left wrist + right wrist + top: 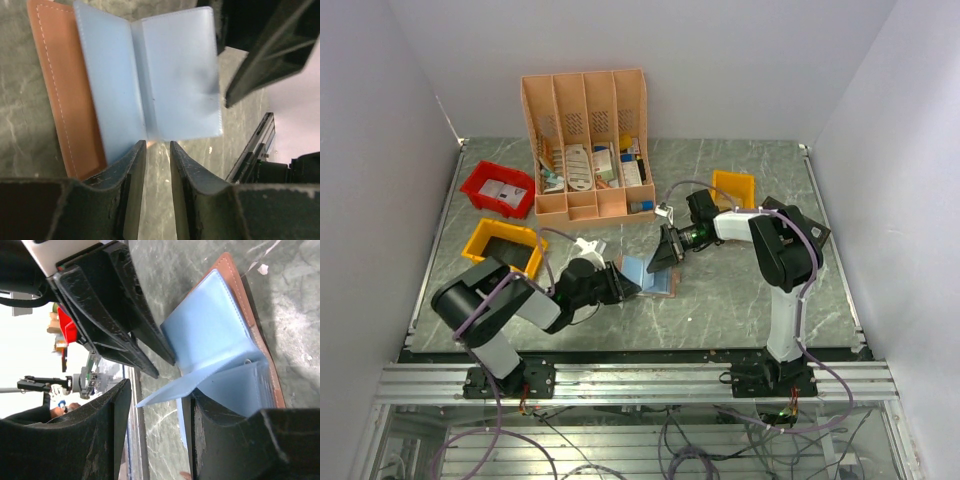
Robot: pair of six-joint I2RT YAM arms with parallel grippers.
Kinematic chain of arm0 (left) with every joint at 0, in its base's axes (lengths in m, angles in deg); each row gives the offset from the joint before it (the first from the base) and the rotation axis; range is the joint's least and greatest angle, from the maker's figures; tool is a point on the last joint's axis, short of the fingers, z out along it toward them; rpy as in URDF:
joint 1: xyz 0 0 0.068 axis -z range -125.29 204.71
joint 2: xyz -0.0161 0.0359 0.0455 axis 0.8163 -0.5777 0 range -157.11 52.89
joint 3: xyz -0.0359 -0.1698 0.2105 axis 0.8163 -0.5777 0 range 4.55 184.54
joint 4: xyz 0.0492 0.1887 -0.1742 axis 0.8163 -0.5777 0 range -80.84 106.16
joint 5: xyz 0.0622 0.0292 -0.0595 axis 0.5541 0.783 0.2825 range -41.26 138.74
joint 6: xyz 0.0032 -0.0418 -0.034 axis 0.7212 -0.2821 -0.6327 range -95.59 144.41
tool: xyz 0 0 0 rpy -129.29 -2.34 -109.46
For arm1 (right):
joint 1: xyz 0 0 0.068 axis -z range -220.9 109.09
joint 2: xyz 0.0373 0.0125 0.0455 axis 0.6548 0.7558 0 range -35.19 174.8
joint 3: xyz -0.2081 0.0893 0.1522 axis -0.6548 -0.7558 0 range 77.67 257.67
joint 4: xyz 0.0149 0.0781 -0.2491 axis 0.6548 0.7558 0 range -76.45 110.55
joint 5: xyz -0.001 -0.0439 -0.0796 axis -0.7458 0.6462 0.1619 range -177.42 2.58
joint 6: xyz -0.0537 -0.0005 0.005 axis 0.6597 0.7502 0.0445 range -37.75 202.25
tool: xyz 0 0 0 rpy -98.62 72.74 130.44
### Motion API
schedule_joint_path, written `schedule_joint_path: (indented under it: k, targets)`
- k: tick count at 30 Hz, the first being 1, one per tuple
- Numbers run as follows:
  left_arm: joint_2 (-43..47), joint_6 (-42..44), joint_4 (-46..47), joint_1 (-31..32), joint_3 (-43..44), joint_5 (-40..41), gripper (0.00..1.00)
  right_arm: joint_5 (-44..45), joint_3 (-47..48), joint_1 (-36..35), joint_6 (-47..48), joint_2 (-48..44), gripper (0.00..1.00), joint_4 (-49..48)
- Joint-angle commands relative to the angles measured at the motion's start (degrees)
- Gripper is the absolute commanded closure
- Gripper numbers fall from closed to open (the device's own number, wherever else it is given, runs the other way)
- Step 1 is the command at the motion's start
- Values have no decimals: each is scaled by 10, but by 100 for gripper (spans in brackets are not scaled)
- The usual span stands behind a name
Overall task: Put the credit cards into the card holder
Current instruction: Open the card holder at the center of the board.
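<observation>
Peach organiser (585, 140) at back, red bin (498, 190) left; card holder (650, 275) open mid-table (740, 290) between grippers (marbled grey-green top). Left gripper (157, 145) jaws narrowly apart at pocket edge; right gripper (160, 392) jaws wide, straddling raised blue leaf (200, 385). White walls (720, 60).

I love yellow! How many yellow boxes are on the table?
2. One yellow box sits left, in front of the red box; the other sits right, behind the right arm.
</observation>
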State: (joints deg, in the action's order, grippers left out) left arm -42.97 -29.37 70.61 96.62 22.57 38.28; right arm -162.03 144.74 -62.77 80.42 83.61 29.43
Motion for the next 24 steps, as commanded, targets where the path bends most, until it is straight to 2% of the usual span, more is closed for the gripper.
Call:
schedule_joint_path:
  k: [1,4,7,10,15,17,20,24]
  targets:
    - [69,21,13,-4,-37,7,64,-7,-5,-18,-45,1,55,-55]
    - [116,35,16,-3,-54,-1,69,-16,-11,-36,-82,4,56,-93]
    - [150,52,22,1,-58,-23,78,-18,-24,-53,-133,-2,60,-152]
    - [179,84,-1,15,-51,-23,83,2,-7,-61,-96,2,62,-109]
    - [184,124,-70,40,-7,4,83,50,35,-61,-55,25,63,-37]
    - [167,131,-76,44,8,10,84,58,40,-61,-54,29,70,-34]
    - [124,137,-63,46,21,17,85,78,54,-61,-27,36,89,-1]
    - [71,139,-69,45,40,42,85,127,69,-61,4,40,97,38]
